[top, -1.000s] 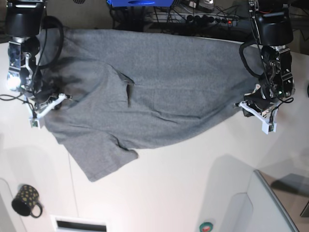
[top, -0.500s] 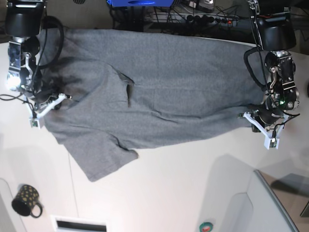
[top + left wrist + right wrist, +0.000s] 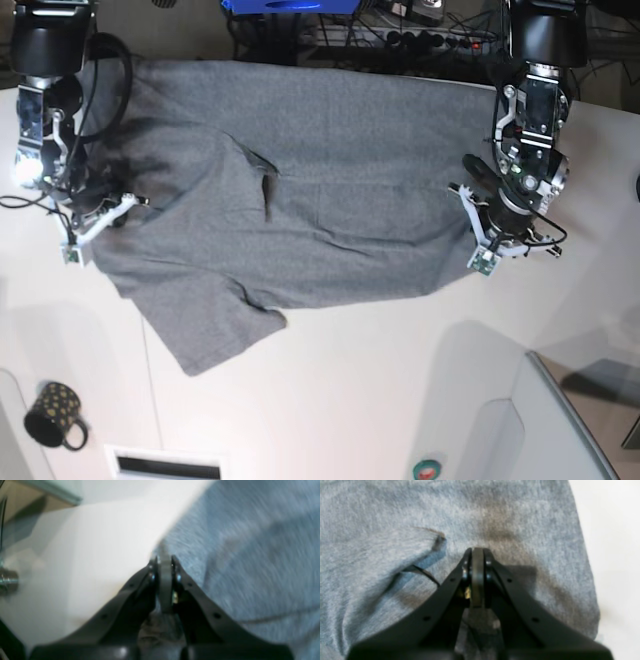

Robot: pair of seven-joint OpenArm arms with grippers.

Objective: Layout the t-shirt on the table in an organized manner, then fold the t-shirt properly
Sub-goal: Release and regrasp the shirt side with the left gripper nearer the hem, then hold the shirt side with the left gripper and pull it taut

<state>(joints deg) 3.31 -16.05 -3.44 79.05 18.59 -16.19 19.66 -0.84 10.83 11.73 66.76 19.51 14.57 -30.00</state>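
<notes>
The grey t-shirt (image 3: 350, 170) lies spread across the white table (image 3: 380, 380), one sleeve pointing toward the front left. My left gripper (image 3: 480, 240) is at the shirt's right edge. In the left wrist view, my left gripper (image 3: 165, 558) is shut right on the t-shirt (image 3: 237, 555) edge, where a small peak of cloth rises at the tips, beside bare table (image 3: 100, 542). My right gripper (image 3: 100, 220) rests at the shirt's left edge. In the right wrist view, my right gripper (image 3: 477, 551) is shut, tips down on the t-shirt (image 3: 395, 510); no cloth shows between them.
A dark dotted mug (image 3: 55, 415) stands at the front left corner. A raised white panel (image 3: 540, 420) with a grey edge fills the front right. A small green and red disc (image 3: 427, 468) lies near the front edge. Cables and a power strip (image 3: 400, 35) run behind the table.
My left arm has swung inward from just beyond the shirt's right corner to over its right edge, and its jaws have closed. The right arm has not moved.
</notes>
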